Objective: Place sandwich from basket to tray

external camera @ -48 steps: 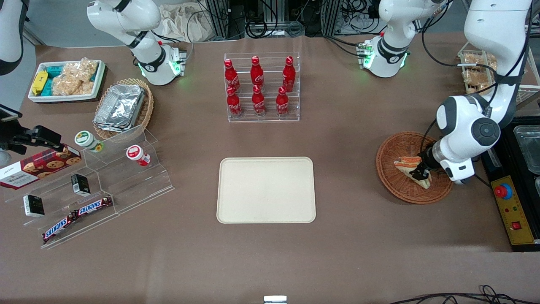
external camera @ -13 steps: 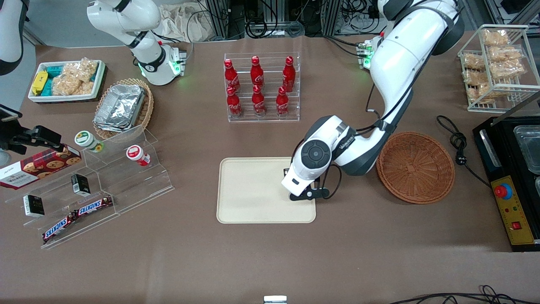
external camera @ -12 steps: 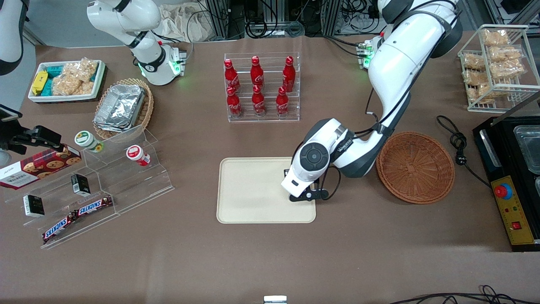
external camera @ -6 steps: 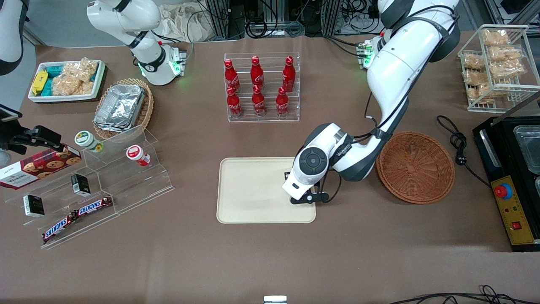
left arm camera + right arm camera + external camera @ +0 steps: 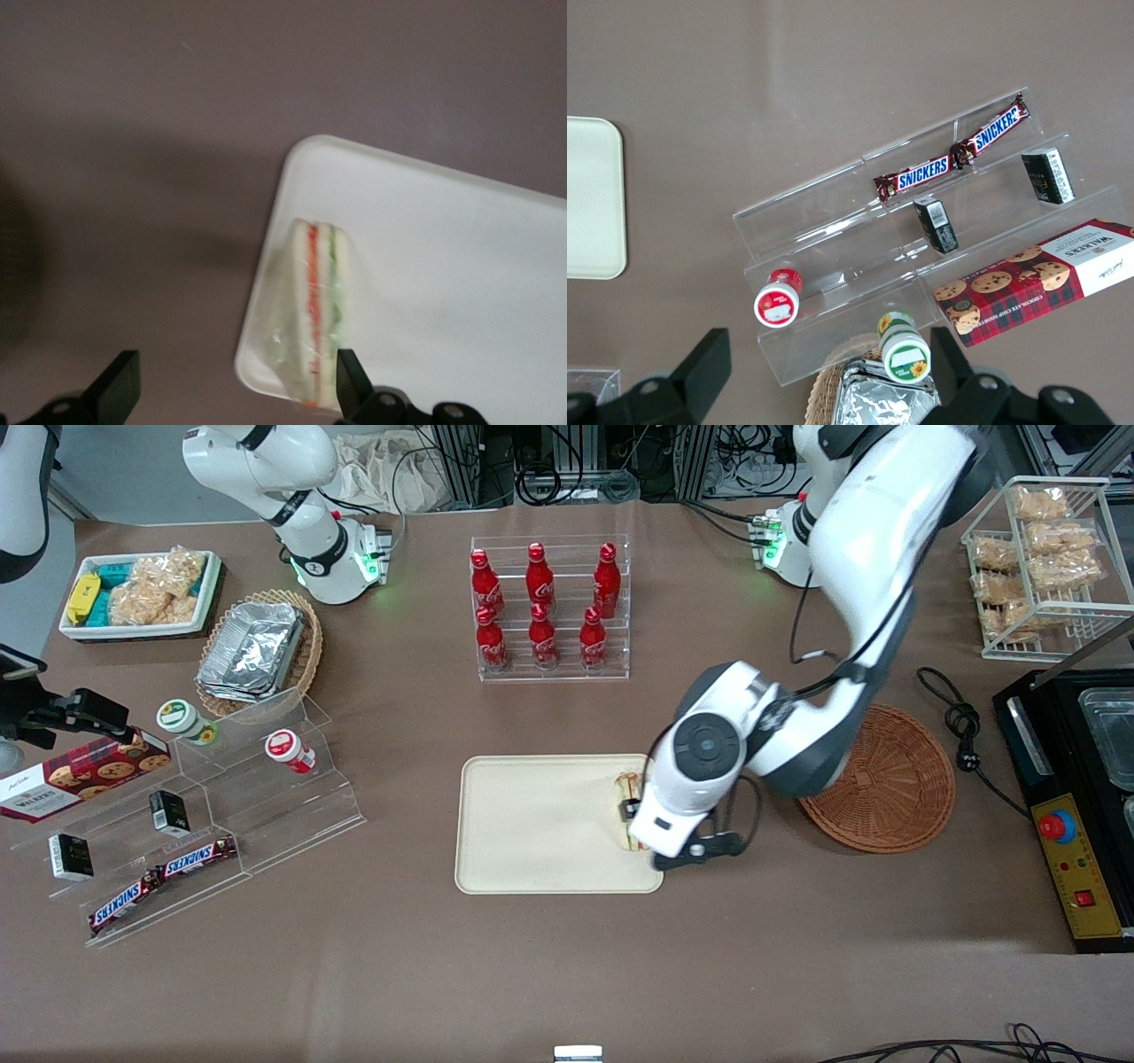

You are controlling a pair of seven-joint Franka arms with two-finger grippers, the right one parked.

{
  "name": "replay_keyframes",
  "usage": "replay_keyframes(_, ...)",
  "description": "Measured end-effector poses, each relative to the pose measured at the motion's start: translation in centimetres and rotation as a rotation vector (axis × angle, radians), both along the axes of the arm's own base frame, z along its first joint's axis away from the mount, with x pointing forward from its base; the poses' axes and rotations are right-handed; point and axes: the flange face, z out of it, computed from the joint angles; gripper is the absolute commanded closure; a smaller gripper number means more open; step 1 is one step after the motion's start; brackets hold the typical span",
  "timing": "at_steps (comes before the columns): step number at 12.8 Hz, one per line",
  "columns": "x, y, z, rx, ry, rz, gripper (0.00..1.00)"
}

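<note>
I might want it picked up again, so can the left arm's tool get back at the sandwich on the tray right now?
Probably yes: the tool hangs open above the sandwich at the tray edge, nothing between.

"SNICKERS" is printed on two chocolate bars (image 5: 950, 153) on the clear stepped shelf (image 5: 833, 226). "Walkers" stands on the red tartan cookie box (image 5: 1036, 279). The red bottles (image 5: 541, 602) carry a white Coca-Cola script.

The left arm reaches down from its base and bends at the elbow toward the table centre — the wrist is pitched downward, nearer the front camera than the elbow. The gripper (image 5: 237, 390) points straight down, above the tabletop. Its two fingers (image 5: 120, 382) are spread wide apart — nothing is held between them.
</note>
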Motion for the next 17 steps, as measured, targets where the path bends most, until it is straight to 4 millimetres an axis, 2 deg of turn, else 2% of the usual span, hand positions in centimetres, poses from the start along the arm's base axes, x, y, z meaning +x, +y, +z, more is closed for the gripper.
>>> replay_keyframes(2, 0.7, 5.5, 5.2, 0.023, -0.019, 0.078, 0.01)
replay_keyframes(3, 0.4, 8.0, 6.8, 0.025, -0.022, 0.115, 0.01)
replay_keyframes(6, -2.0, 15.8, 10.4, 0.009, -0.002, 0.183, 0.01)
replay_keyframes(8, -3.5, 21.5, 13.4, -0.036, -0.002, 0.165, 0.01)
replay_keyframes(10, -5.1, 26.3, 15.2, -0.038, 0.007, 0.122, 0.01)
replay_keyframes(12, -5.9, 29.0, 15.7, -0.026, 0.016, 0.064, 0.01)
replay_keyframes(17, -6.0, 33.6, 15.2, -0.022, 0.032, -0.056, 0.02)
